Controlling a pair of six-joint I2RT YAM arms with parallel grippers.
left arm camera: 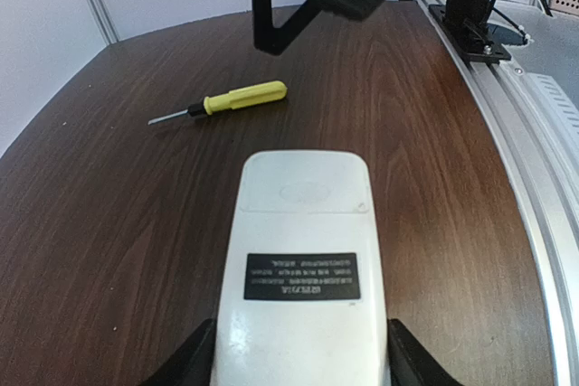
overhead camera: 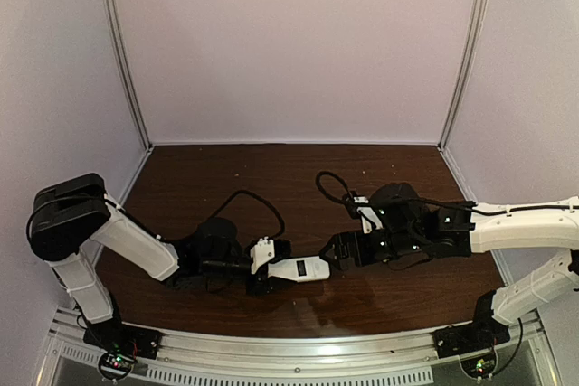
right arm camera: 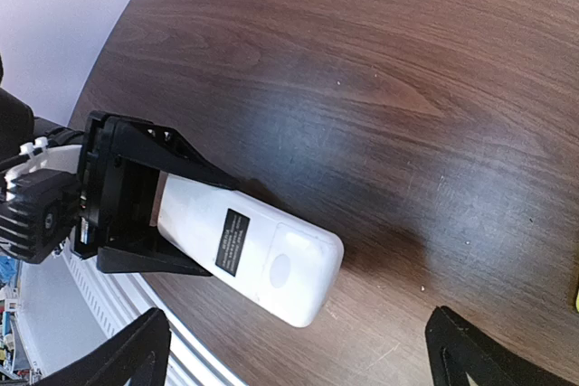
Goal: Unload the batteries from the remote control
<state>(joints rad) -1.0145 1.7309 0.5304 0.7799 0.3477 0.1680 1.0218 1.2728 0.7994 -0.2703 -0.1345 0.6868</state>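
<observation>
While the left gripper (overhead camera: 265, 270) clamps one end of the remote control (overhead camera: 303, 268), label side up by the middle of the table's (overhead camera: 208, 178) near edge, the right gripper (overhead camera: 342, 252) hovers fully spread and empty at the free end. Back cover (left arm camera: 306, 183) closed.

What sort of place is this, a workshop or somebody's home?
Probably a robotics lab test booth, not a home: plain pale walls in aluminium posts box in a dark wooden table, and two robot arms are bolted to a metal rail at its edge.
</observation>
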